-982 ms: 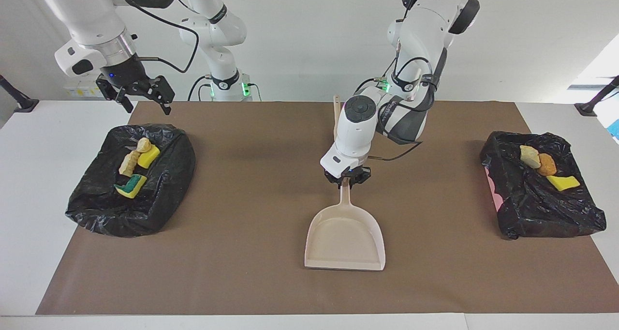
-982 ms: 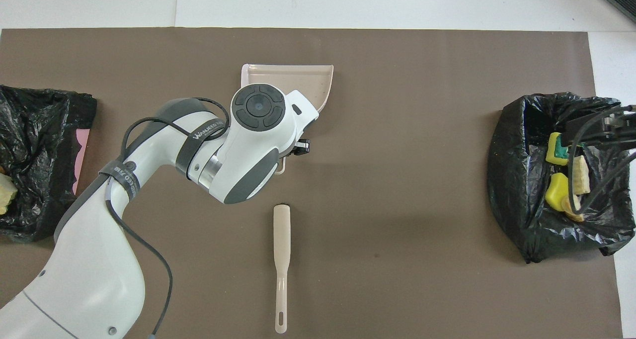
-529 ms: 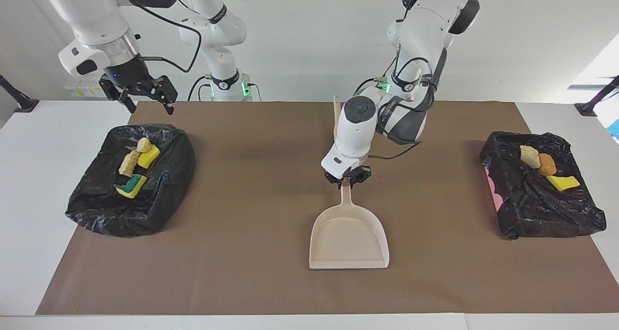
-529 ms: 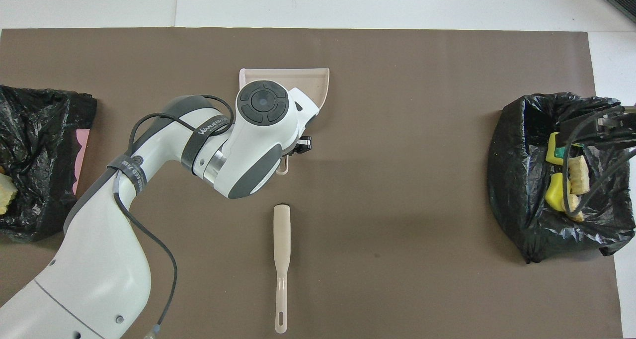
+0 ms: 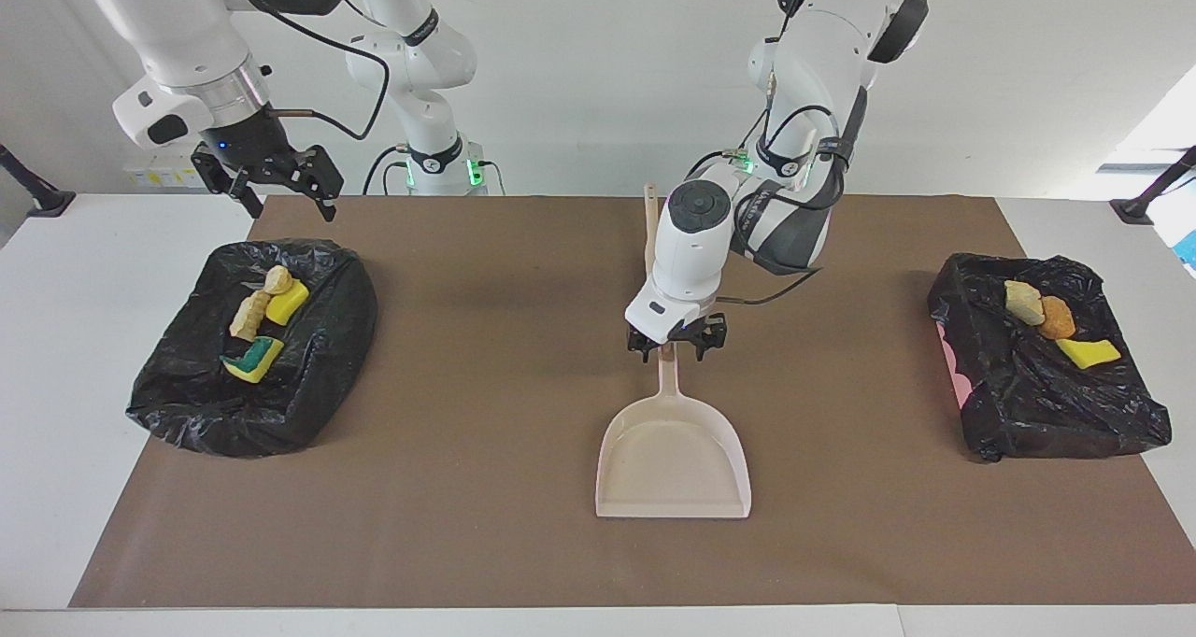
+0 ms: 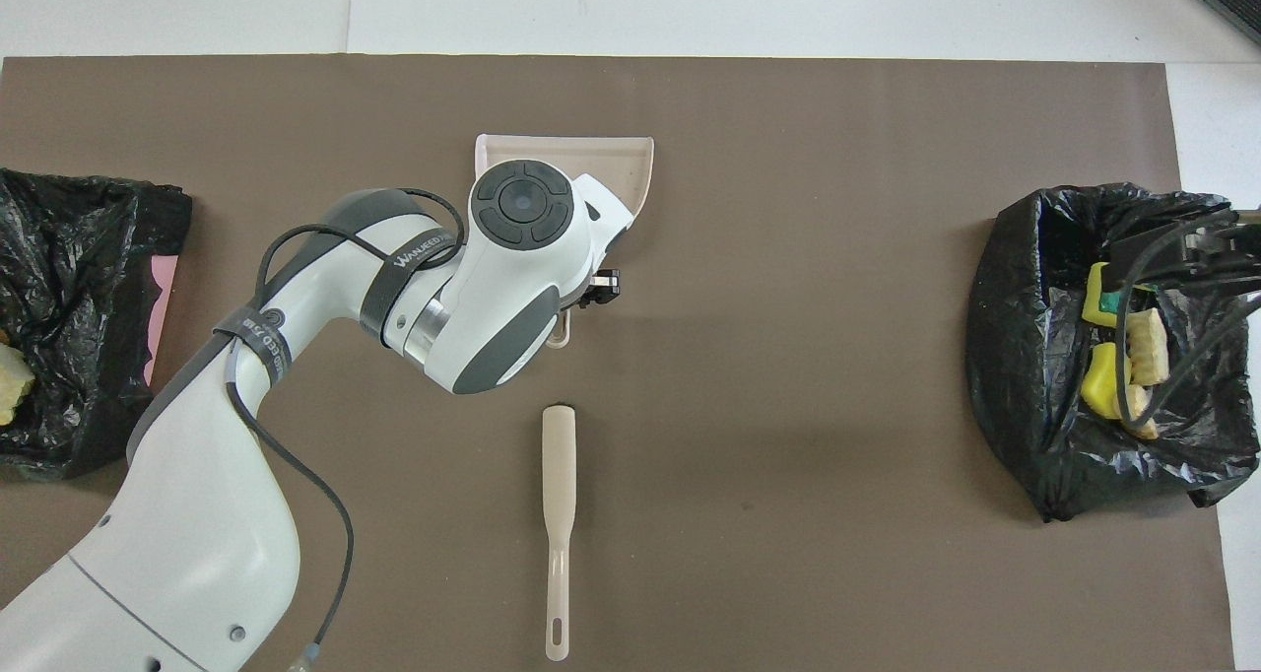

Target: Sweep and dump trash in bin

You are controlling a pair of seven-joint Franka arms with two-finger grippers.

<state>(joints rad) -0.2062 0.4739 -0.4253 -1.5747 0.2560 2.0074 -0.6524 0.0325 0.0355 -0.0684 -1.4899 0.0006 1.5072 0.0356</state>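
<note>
The beige dustpan (image 5: 673,460) lies flat on the brown mat, its pan empty. My left gripper (image 5: 677,346) is at the top of its handle, jaws spread on either side of it. In the overhead view the arm covers most of the dustpan (image 6: 638,165). The trash lies in two black-lined bins. Several scraps (image 5: 257,324) are in the bin (image 5: 187,403) at the right arm's end, three scraps (image 5: 1056,319) in the bin (image 5: 1056,422) at the left arm's end. My right gripper (image 5: 290,209) is open and empty, high over its bin.
A beige long-handled brush (image 6: 558,495) lies on the mat nearer to the robots than the dustpan. The brown mat (image 5: 448,525) covers most of the white table.
The dustpan has shifted a little and settled flat. My left gripper's fingers have spread off the handle. My right gripper shifted slightly, then held still.
</note>
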